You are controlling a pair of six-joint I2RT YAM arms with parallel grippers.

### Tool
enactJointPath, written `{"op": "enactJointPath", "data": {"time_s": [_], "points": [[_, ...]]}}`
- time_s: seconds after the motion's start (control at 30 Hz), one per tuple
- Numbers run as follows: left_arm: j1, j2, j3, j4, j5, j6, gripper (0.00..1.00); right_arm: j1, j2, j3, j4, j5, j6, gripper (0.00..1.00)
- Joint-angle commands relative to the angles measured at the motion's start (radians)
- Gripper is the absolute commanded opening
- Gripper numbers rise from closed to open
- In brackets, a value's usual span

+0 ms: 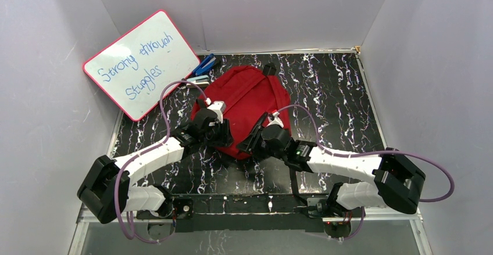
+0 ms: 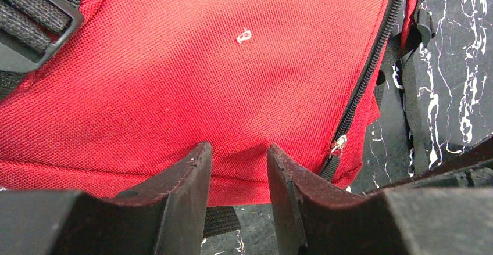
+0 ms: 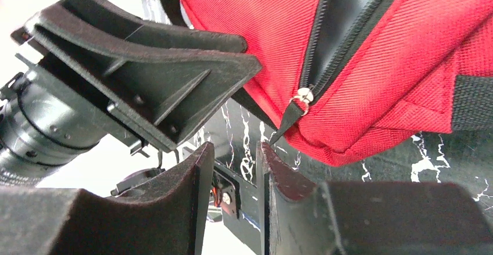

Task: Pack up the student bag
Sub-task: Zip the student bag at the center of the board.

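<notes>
We judge packing barely begun — the student bag (image 1: pixel 250 95) lies on the desk (image 1: pixel 340 92), left pincer (image 2: pixel 238 150) spread over its near edge, right pincer (image 3: pixel 234 148) spread beside its zip pull (image 3: pixel 289 117), both empty

The whiteboard (image 1: pixel 139 63), framed in red and leaning against the left wall, carries blue handwriting in two slanted lines: "Strong through" above, "Stuggles." below, spelled so and closed with a full stop.
</notes>
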Motion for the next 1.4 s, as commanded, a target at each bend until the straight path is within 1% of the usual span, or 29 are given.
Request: {"op": "enactJointPath", "data": {"time_s": [0.0,0.33,0.53,0.67,0.8,0.93,1.0,1.07,1.2,1.33,1.37], "points": [[0.003,-0.026,0.005,0.012,-0.033,0.012,0.38,0.003,0.025,-0.003,0.031,0.062,0.063,0.40],[0.003,-0.032,0.004,0.013,-0.033,0.012,0.38,0.003,0.072,0.007,-0.026,0.084,0.104,0.42],[0.002,-0.028,0.004,0.018,-0.033,0.012,0.38,0.002,0.109,-0.002,0.042,0.112,0.118,0.42],[0.002,-0.031,0.005,0.015,-0.033,0.012,0.38,0.004,0.157,0.021,0.067,0.125,0.119,0.41],[0.003,-0.034,0.005,0.013,-0.033,0.012,0.38,0.003,0.197,0.040,0.077,0.118,0.109,0.34],[0.002,-0.035,0.004,0.011,-0.033,0.014,0.38,0.003,0.200,0.018,0.089,0.123,0.111,0.18],[0.003,-0.035,0.002,0.011,-0.033,0.014,0.38,0.002,0.178,-0.004,0.111,0.133,0.117,0.08],[0.003,-0.034,0.001,0.011,-0.033,0.014,0.38,0.003,0.144,-0.024,0.131,0.156,0.110,0.00],[0.003,-0.024,0.000,0.019,-0.033,0.014,0.38,0.002,0.067,-0.042,0.157,0.206,0.094,0.00],[0.003,-0.018,-0.003,0.033,0.055,0.021,0.34,-0.020,0.018,-0.068,0.186,0.225,0.123,0.00],[0.001,-0.023,-0.006,0.061,0.071,0.021,0.33,-0.029,0.010,-0.072,0.183,0.232,0.133,0.00]]}}
